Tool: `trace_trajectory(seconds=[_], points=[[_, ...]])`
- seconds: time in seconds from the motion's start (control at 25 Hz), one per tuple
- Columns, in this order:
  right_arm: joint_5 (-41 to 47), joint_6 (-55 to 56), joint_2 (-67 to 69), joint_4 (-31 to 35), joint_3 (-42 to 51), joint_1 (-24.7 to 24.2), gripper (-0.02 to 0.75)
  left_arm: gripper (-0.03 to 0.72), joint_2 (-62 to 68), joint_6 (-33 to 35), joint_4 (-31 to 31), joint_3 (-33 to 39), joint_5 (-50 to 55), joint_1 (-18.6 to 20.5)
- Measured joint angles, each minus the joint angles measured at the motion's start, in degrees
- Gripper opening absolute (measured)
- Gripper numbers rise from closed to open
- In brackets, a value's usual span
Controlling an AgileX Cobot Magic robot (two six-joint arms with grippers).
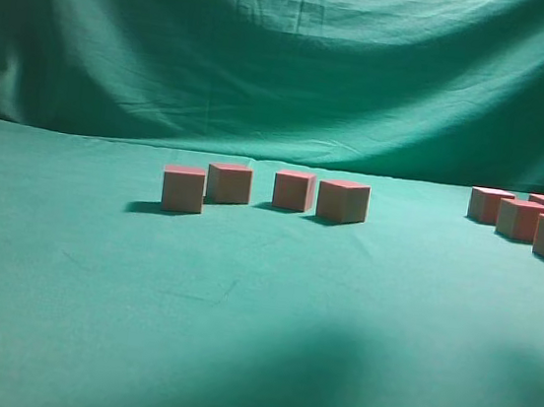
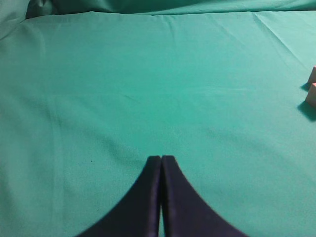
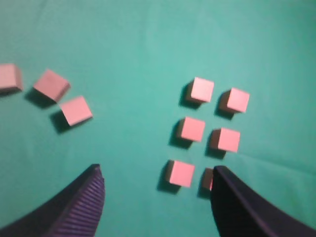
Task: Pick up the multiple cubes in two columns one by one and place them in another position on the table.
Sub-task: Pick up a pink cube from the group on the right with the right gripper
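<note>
Seen from above in the right wrist view, the cubes stand in two columns on the green table (image 3: 138,59): a left column (image 3: 192,129) and a right column (image 3: 228,139). The nearest pair are a cube (image 3: 180,173) and a cube (image 3: 207,178) half hidden behind my right finger. My right gripper (image 3: 158,175) hovers above them, open, with nothing between its fingers. Three more cubes (image 3: 77,110) lie loose at the left. The exterior view shows a row of cubes (image 1: 295,189) mid-table and a cluster (image 1: 522,219) at the right, with no arm in sight. My left gripper (image 2: 161,159) is shut over bare cloth.
A draped green backdrop (image 1: 290,57) rises behind the table. A broad shadow (image 1: 349,382) falls on the near cloth. Two cube corners (image 2: 312,94) show at the right edge of the left wrist view.
</note>
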Motion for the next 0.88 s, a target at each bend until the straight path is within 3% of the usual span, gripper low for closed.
trace_trajectory(seconds=[0.2, 0.4, 0.88], points=[[-1.2, 0.4, 0.0, 4.3, 11.2, -5.7, 0.471, 0.000, 0.0, 0.0, 0.0, 0.0, 0.0, 0.0], [-9.7, 0.4, 0.0, 10.5, 18.1, -8.8, 0.471, 0.000, 0.0, 0.0, 0.0, 0.0, 0.0, 0.0], [-19.2, 5.3, 0.0, 4.1, 25.1, -9.2, 0.471, 0.000, 0.0, 0.0, 0.0, 0.0, 0.0, 0.0]])
